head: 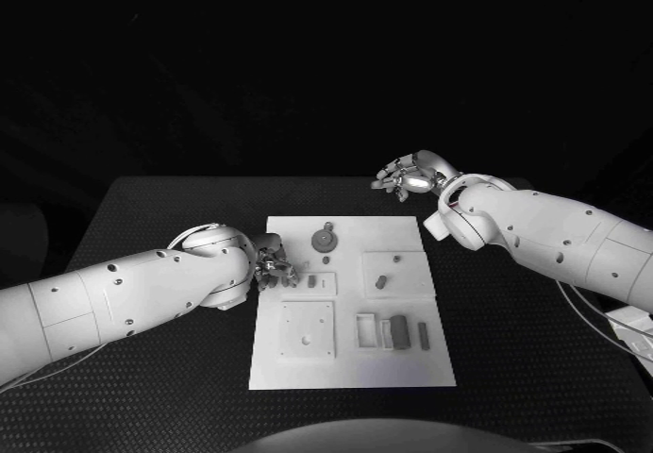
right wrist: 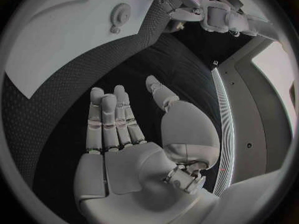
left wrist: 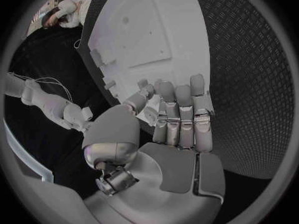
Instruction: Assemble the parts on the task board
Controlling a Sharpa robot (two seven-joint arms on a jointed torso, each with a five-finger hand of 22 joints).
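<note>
The left hand most likely grips a small piece; the right hand holds nothing. At the left edge of the task board (head: 409, 368), left of centre in the head view, the left hand (head: 270, 264) hovers with its fingers closed and curled down; in the left wrist view the left hand (left wrist: 181, 122) shows its fingers (left wrist: 186, 109) curled side by side over the board's edge, most likely with a small piece between them and the thumb. Whether they touch the board cannot be told. In the upper right of the head view, the right hand (head: 409, 176) sits over the black table (head: 163, 396), beyond the board's far right corner and apart from it; the right wrist view shows this hand (right wrist: 124, 134) flat, fingers straight, palm bare.

Largest of the things, the table spans the lower half of the head view. On it the white board lies in the centre as an upright rectangle. Near its lower left stands a square raised plate (head: 308, 329). To the right of that plate sit a small open frame (head: 367, 329), a dark block (head: 397, 332) and a thin bar (head: 424, 334), just beside one another. Near the board's top centre rests a round gear-like part (head: 326, 238). Smaller still, a short peg (head: 382, 279) lies right of centre, and another small piece (head: 313, 280) lies close to the left hand's fingertips.
</note>
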